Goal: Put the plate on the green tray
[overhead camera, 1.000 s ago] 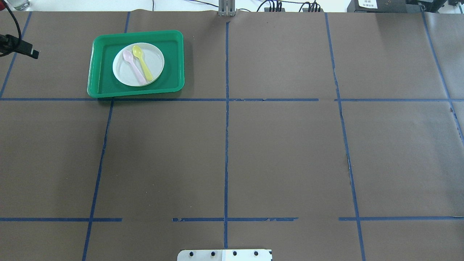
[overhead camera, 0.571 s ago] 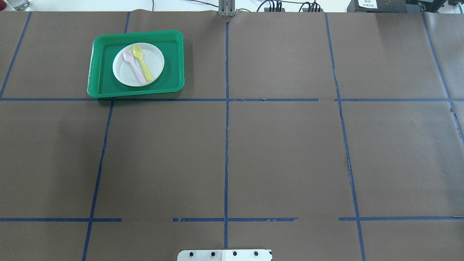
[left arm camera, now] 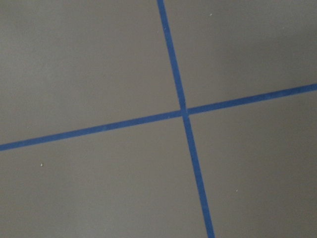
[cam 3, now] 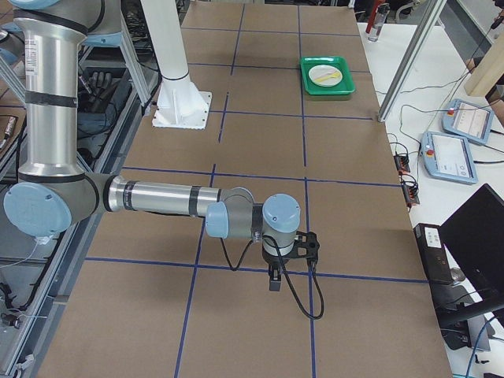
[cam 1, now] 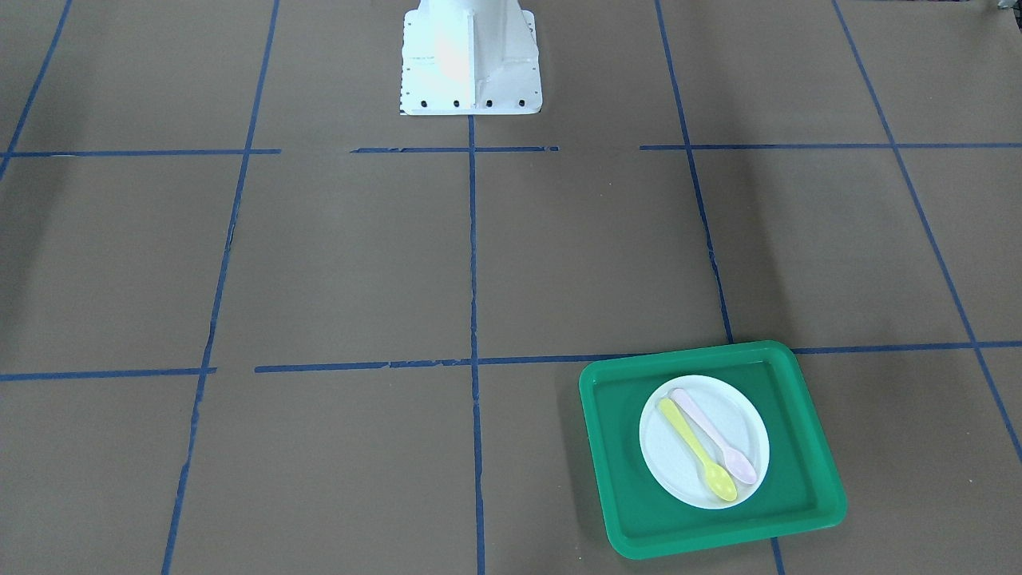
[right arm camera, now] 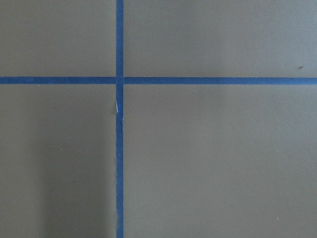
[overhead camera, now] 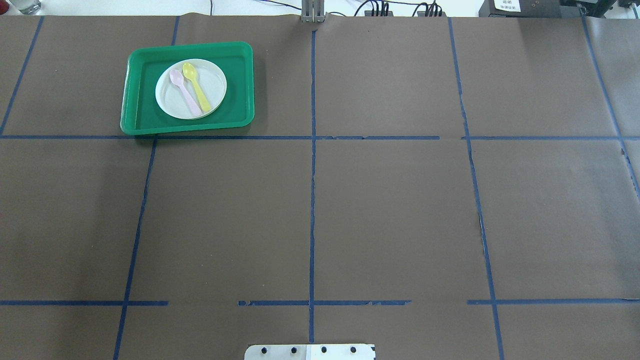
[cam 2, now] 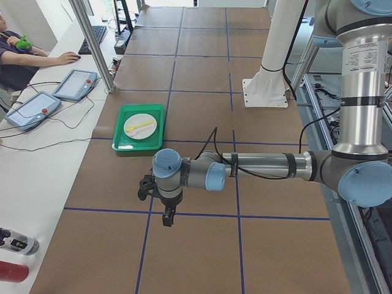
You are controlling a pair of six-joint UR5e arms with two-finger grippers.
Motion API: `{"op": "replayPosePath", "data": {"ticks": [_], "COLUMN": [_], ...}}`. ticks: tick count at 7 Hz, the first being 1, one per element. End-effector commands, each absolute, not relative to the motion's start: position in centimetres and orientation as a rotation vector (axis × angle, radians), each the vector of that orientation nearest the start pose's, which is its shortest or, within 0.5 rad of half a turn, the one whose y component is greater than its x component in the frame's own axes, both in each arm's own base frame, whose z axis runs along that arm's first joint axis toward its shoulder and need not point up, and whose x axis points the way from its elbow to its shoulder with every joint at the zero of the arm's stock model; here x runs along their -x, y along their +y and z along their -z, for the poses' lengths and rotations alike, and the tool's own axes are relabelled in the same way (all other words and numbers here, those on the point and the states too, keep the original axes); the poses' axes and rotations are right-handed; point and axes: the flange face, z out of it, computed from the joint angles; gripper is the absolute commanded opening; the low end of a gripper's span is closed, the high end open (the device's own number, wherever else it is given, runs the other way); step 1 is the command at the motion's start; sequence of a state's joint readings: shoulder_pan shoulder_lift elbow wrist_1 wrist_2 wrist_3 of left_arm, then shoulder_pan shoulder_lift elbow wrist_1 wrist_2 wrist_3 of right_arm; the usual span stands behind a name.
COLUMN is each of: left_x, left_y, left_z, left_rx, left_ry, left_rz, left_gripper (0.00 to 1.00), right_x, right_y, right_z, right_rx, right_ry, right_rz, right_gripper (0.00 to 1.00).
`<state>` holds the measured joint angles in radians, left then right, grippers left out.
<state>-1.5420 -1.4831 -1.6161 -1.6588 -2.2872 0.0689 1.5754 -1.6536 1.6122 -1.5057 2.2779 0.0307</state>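
The plate (overhead camera: 216, 82) lies flat inside the green tray (overhead camera: 142, 111), well apart from the left fingers (cam 2: 166, 217) and the right fingers (cam 3: 272, 281), both hanging over the bench (overhead camera: 390, 215), likely because the placing looks done; whether they are spread I cannot tell.

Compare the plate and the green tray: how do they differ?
Shape: plate round, green tray squarish with rounded corners. Colour: plate white, green tray green. Size: plate much smaller, lying inside the green tray. Load: plate carries a pink spoon and a yellow spoon; green tray carries the plate. Both have raised rims and lie flat.
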Motion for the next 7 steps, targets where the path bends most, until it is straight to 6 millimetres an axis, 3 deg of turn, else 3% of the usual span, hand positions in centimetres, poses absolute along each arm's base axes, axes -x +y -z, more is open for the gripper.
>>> {"op": "replayPosePath", "data": {"ticks": [1, 2, 3, 7], "left_x": [6.9, 7.4, 7.5, 7.2], "left_y": [-42.5, -41.3, -41.7, -41.8], "left_z": [-68.7, -66.5, -64.2, -65.0], "left_rx": [-0.009, -0.004, 0.027, 0.021], "left_ry": [0.755, 0.755, 0.757, 0.793], "left_rz": [-0.059, -0.043, -0.028, -0.031], "left_gripper": [1.00, 1.00, 1.00, 1.00], "right_x": [-7.1, -7.1, -7.1, -7.1], "right_y": [-45.8, -45.8, -45.8, -45.8], "right_z": [-67.6, -67.6, -67.6, -67.6], "right_rx": [-0.014, -0.013, -0.013, -0.013], "right_ry": [-0.707, -0.707, -0.707, -0.707], "right_rz": [-0.025, -0.026, -0.026, -0.026], "right_gripper": [1.00, 1.00, 1.00, 1.00]}}
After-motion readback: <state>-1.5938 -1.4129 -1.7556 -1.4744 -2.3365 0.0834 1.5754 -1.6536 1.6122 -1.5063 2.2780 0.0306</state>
